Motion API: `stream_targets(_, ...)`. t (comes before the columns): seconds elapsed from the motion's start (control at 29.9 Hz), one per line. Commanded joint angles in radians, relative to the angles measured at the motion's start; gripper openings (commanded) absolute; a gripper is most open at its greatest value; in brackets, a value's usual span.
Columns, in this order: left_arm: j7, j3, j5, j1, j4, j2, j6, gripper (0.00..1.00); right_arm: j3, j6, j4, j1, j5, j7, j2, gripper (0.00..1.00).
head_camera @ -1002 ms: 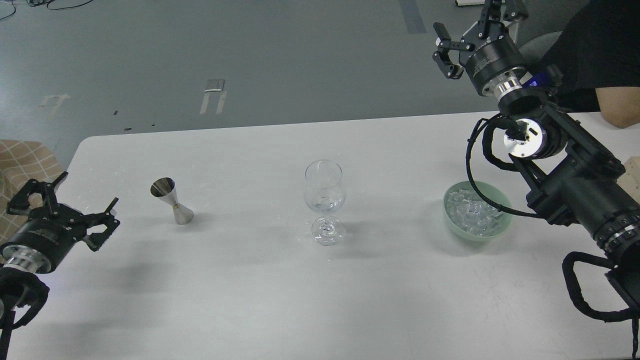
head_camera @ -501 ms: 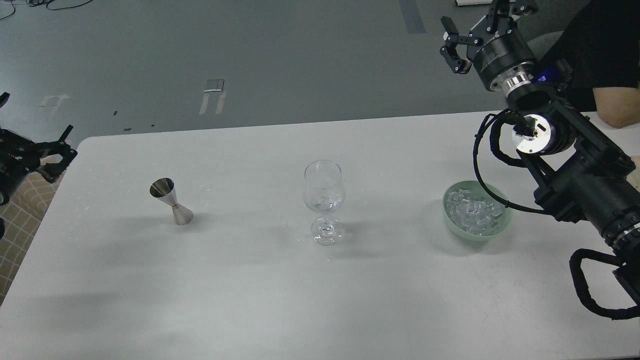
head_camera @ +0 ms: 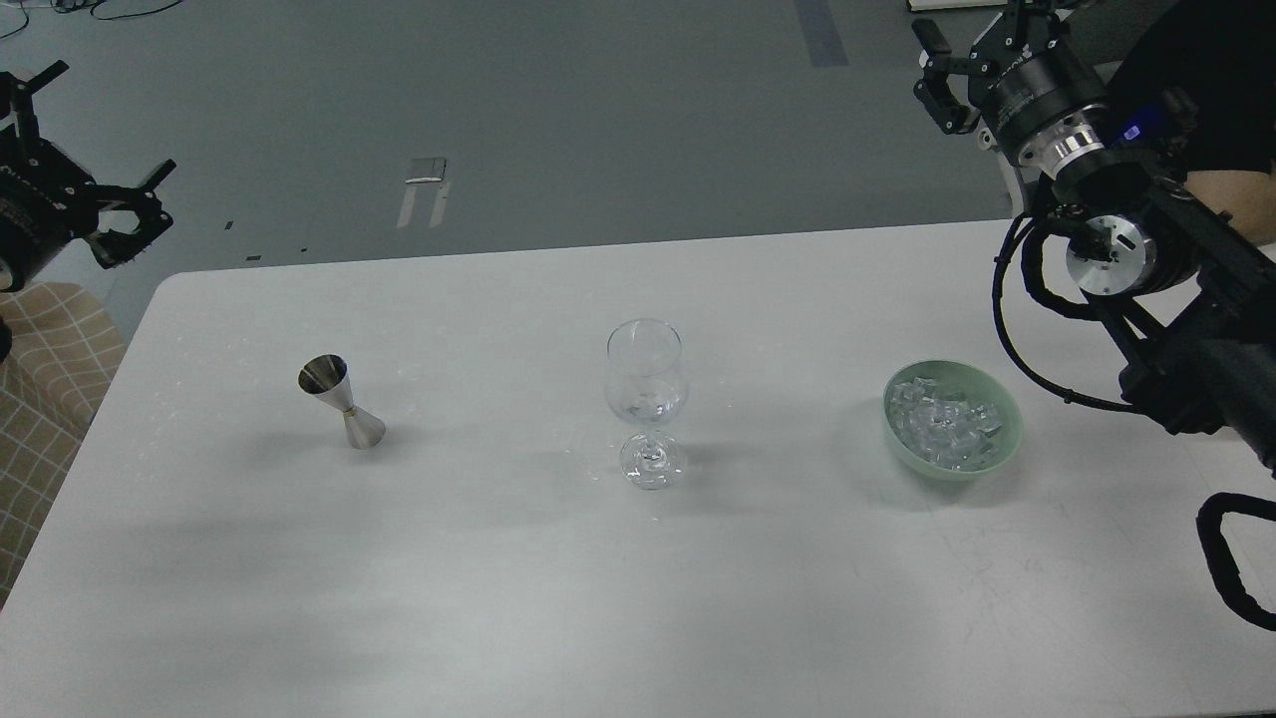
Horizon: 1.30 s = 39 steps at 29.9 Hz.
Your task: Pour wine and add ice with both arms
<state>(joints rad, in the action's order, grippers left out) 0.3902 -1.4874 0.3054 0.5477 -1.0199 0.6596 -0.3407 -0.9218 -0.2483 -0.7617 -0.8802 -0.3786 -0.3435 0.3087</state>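
Left gripper (head_camera: pixel 95 170) raised at the left edge, fingers spread apart. Right gripper (head_camera: pixel 982 40) high at top right (partly cropped), fingers likewise apart, empty.

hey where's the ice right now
In the head view, the ice is heaped in a green bowl on the table's right side, right of the wine glass.

A wide white rectangular table (head_camera: pixel 498 598) with rounded corners carries three things in a loose row, well apart from one another. On the left stands a small steel hourglass-shaped jigger (head_camera: pixel 343 401) — upright. In the middle, a clear stemmed wine glass (head_camera: pixel 646 401). On the right, a pale green round bowl (head_camera: pixel 1007 444) — heaped with small clear ice cubes (head_camera: pixel 942 422).
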Motion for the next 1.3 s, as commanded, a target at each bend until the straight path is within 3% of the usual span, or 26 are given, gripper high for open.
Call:
stream_targets(0.0, -0.036, 0.061, 0.061, 0.116, 0.102, -0.037, -0.049, 0.98, 0.003, 0.001, -0.013, 0.004, -0.003, 0.000, 0.021, 1.00)
stream_targets(0.1, -0.082, 0.114, 0.080, 0.176, 0.168, -0.060, -0.064, 0.98, 0.009, 0.001, -0.013, 0.004, -0.006, 0.000, 0.032, 1.00)
stream_targets(0.23, -0.216, 0.238, 0.080, 0.282, 0.277, -0.115, -0.066, 0.98, 0.020, 0.014, -0.014, 0.004, -0.048, 0.000, 0.038, 1.00)
stream_targets(0.33, -0.252, 0.300, 0.066, 0.337, 0.354, -0.165, -0.067, 0.98, 0.021, 0.020, -0.019, 0.004, -0.055, 0.000, 0.046, 1.00)
stream_targets(0.5, -0.254, 0.308, 0.063, 0.362, 0.377, -0.245, -0.066, 0.98, 0.049, 0.026, -0.053, 0.010, -0.057, 0.000, 0.095, 1.00)
stream_targets(0.77, -0.252, 0.311, 0.070, 0.357, 0.374, -0.311, -0.052, 0.98, 0.093, 0.035, -0.218, 0.075, -0.089, -0.002, 0.294, 1.00)
stream_targets(1.2, -0.251, 0.311, 0.078, 0.360, 0.366, -0.348, -0.050, 0.98, 0.097, 0.142, -0.554, 0.293, -0.568, -0.006, 0.596, 1.00)
stream_targets(1.27, -0.251, 0.311, 0.078, 0.359, 0.366, -0.348, -0.052, 0.98, 0.098, 0.197, -0.611, 0.343, -0.734, -0.008, 0.636, 1.00)
